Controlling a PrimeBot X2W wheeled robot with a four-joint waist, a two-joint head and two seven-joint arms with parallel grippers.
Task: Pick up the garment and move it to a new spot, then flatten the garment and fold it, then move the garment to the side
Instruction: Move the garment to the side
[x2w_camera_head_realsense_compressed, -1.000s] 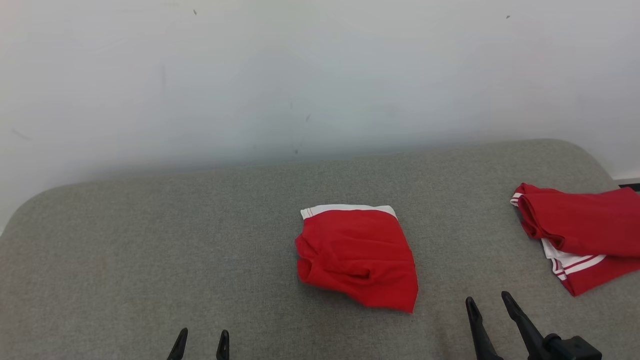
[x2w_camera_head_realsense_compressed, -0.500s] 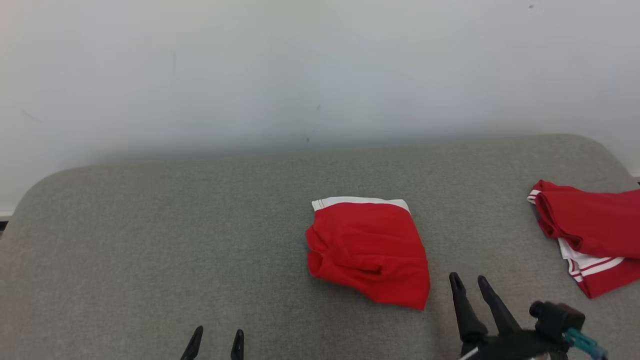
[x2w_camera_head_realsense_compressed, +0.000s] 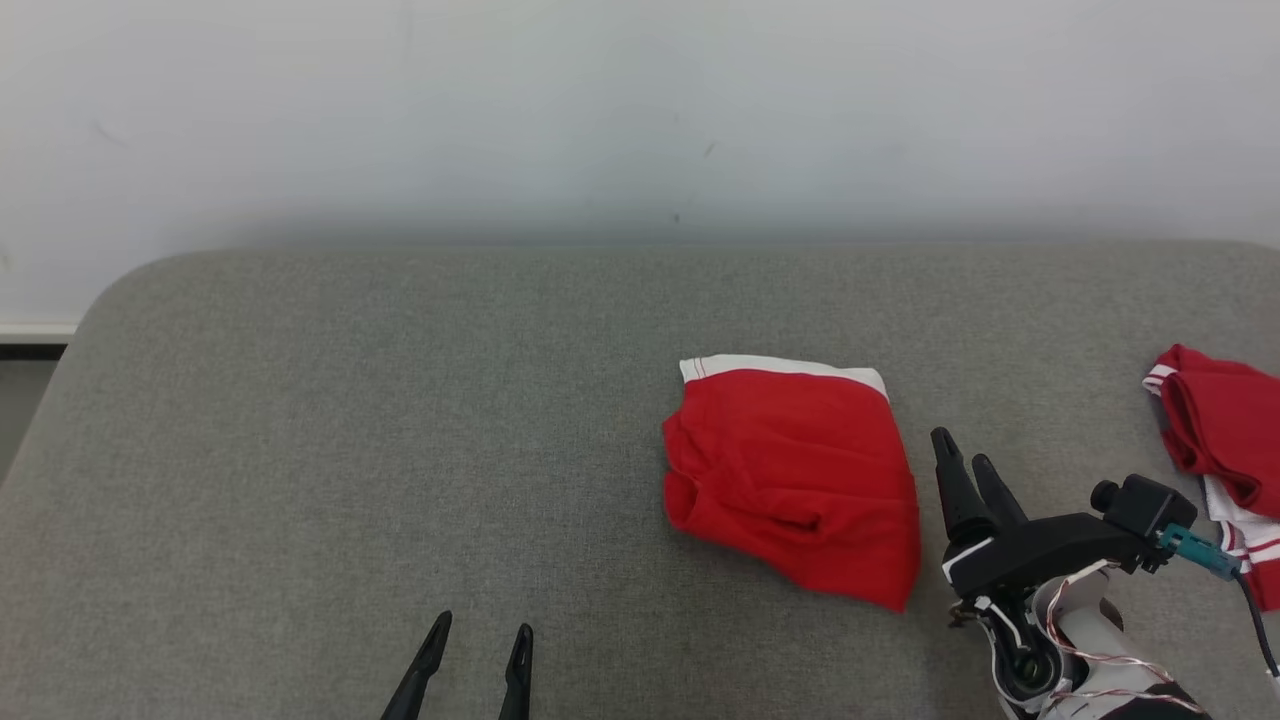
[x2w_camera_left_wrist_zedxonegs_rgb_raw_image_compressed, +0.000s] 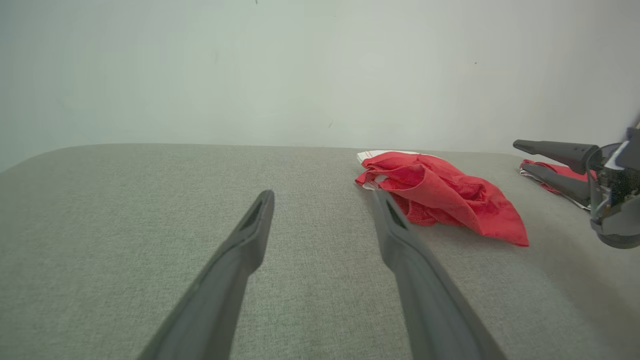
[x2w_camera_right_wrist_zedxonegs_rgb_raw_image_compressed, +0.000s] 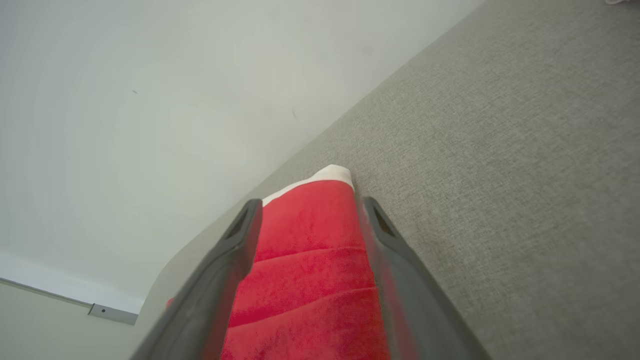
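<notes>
The garment (x2w_camera_head_realsense_compressed: 790, 480) is a folded pair of red shorts with a white waistband, lying on the grey cushion right of centre. It is also in the left wrist view, garment (x2w_camera_left_wrist_zedxonegs_rgb_raw_image_compressed: 440, 195). My right gripper (x2w_camera_head_realsense_compressed: 960, 452) stands open just off the garment's right edge, rolled on its side with its fingers pointing toward the wall. In the right wrist view the red garment (x2w_camera_right_wrist_zedxonegs_rgb_raw_image_compressed: 310, 260) shows between the open right gripper (x2w_camera_right_wrist_zedxonegs_rgb_raw_image_compressed: 310, 204) fingers. My left gripper (x2w_camera_head_realsense_compressed: 483, 627) is open near the front edge, well left of the garment, left gripper (x2w_camera_left_wrist_zedxonegs_rgb_raw_image_compressed: 322, 195) empty.
A second red garment (x2w_camera_head_realsense_compressed: 1220, 440) with white striped trim lies at the right edge. The grey cushion (x2w_camera_head_realsense_compressed: 350, 430) has wide bare room left of centre. A white wall (x2w_camera_head_realsense_compressed: 600, 110) runs behind it, and its rounded left corner drops to the floor.
The camera has shifted, sliding the scene right and up. My right gripper has moved forward, coming up beside the garment's right edge, and has rolled onto its side. Both grippers stay open.
</notes>
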